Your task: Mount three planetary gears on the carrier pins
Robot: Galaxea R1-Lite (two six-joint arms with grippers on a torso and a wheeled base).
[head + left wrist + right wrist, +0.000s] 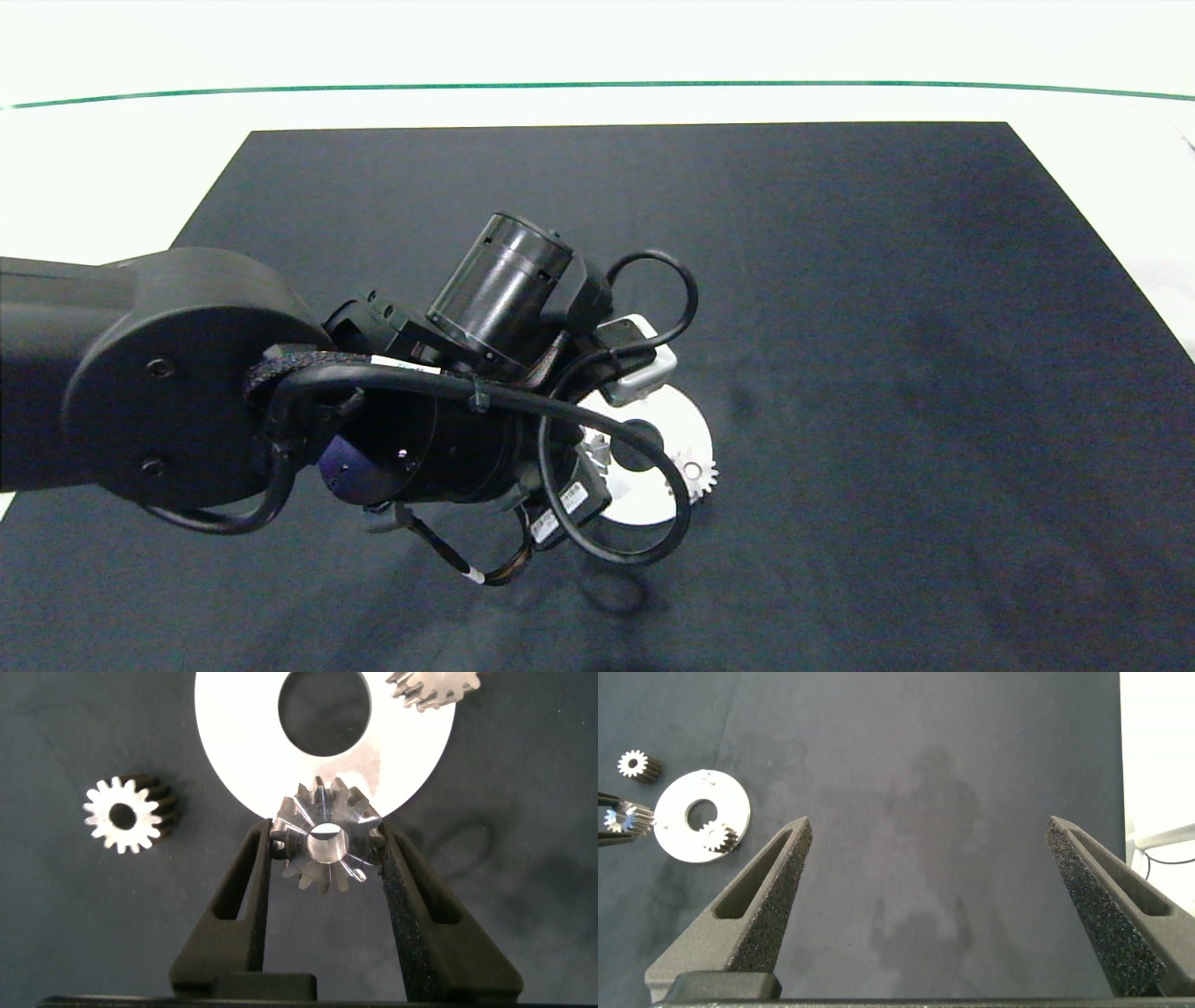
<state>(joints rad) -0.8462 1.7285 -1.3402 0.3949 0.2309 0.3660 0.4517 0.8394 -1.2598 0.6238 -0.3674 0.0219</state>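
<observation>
Carrier pins too small to discern; white disc [653,495] partly behind left arm [280,401].

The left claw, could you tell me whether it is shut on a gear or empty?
Shut on a gear: the left claw has both fingers pressed against a planetary gear at the white disc's edge.

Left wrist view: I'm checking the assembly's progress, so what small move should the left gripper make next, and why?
Probably ease the held gear down over a bare pin and then open. The left gripper is shut on it at the rim of the white disc, one gear already sits on the disc, and a third lies on the mat. The pin itself is hidden.
</observation>
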